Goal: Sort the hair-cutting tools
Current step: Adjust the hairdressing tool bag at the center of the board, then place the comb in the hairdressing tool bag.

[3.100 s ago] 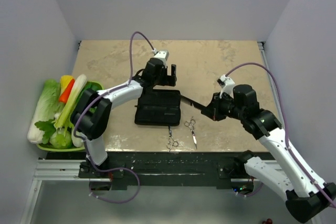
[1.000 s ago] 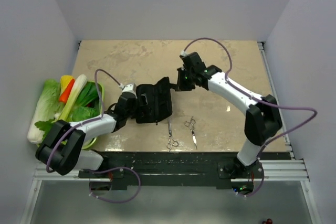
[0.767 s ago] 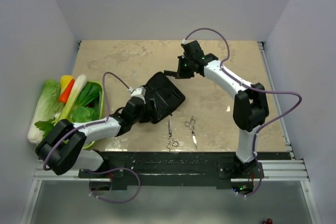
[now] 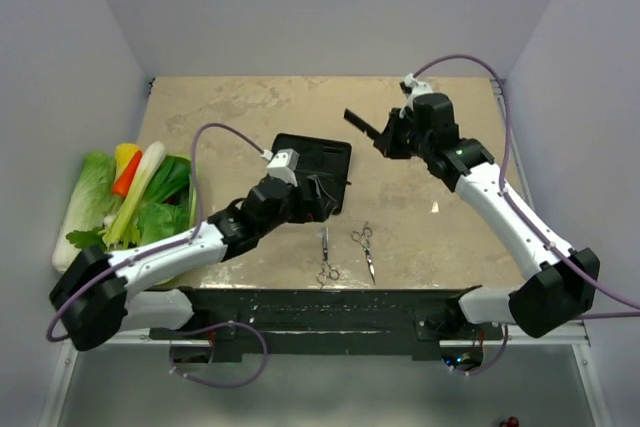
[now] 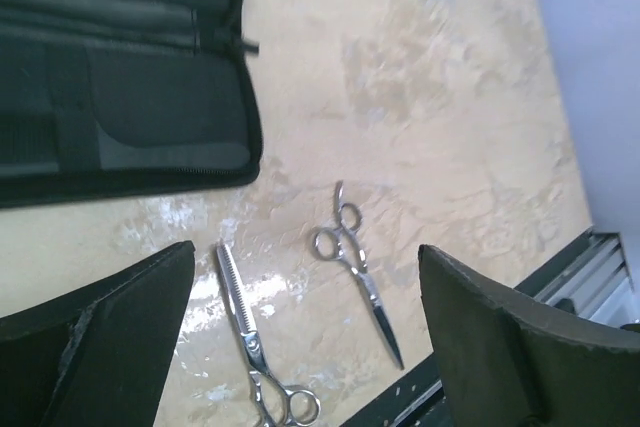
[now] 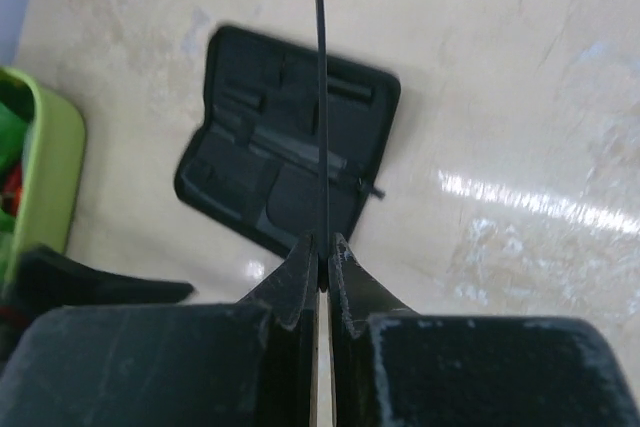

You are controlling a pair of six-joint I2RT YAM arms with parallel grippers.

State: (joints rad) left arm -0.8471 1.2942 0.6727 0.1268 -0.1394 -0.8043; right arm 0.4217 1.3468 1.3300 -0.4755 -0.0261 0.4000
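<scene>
My right gripper (image 4: pixel 384 138) is shut on a slim black comb (image 4: pixel 358 122) and holds it in the air right of the case; in the right wrist view the comb (image 6: pixel 320 87) stands edge-on from the closed gripper (image 6: pixel 322 252). My left gripper (image 4: pixel 318 191) is open and empty at the near edge of the open black case (image 4: pixel 318 159). In the left wrist view its gripper (image 5: pixel 310 347) hangs above two silver scissors on the table: a toothed pair (image 5: pixel 255 342) and a plain pair (image 5: pixel 355 259). They lie near the front edge, the toothed pair (image 4: pixel 326 255) left of the plain pair (image 4: pixel 364 249). No second comb shows.
The case (image 6: pixel 285 172) lies open and flat, its pockets up; it also fills the top left of the left wrist view (image 5: pixel 120 97). A green basket of vegetables (image 4: pixel 185 169) sits at the table's left edge. The black front rail (image 4: pixel 330 302) runs just below the scissors.
The case, tilted and held up by my left gripper earlier, now lies open and flat. My right gripper has moved right with the comb. My left gripper has shifted right to the case's near edge.
</scene>
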